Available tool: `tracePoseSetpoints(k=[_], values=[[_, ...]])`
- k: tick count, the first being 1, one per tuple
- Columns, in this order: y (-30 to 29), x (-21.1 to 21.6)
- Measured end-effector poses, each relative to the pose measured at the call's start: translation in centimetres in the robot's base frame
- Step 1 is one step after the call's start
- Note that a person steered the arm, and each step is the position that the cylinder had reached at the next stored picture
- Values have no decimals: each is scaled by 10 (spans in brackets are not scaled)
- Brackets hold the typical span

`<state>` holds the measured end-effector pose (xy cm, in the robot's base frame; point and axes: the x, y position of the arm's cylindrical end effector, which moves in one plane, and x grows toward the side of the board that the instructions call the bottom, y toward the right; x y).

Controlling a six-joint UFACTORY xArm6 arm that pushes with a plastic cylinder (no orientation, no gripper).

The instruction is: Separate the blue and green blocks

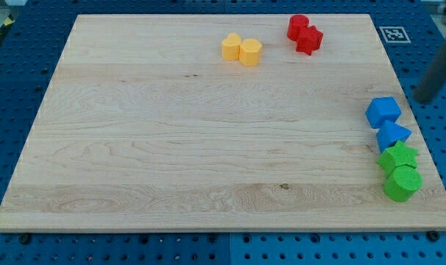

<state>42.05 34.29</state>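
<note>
Near the wooden worktop's (pixel 171 147) right edge, our green cylinder (pixel 402 183), green star-like block (pixel 397 157), blue triangular block (pixel 392 135) and blue cube-like block (pixel 383 111) form one touching column: nothing separated yet. My tip (pixel 419 99) hovers just right of the cube; we have no jaws.

Worktop (pixel 171 147): pale wood, visible grain, matt and smooth. Under it, blue perforated base plate (pixel 9 88), faint sheen. Blocks look like matt plastic: blue cube (pixel 383 110), blue wedge (pixel 391 135), green star block (pixel 397 157), green cylinder (pixel 402 182). My tip (pixel 422 99): dark, blurred, material unclear.
</note>
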Motion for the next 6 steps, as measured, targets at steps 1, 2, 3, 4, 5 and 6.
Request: tracePoseSetpoints(k=[1, 2, 3, 4, 5, 6], values=[[1, 16], [-11, 59], [-27, 89], [-33, 92], [-42, 92], [-78, 92]])
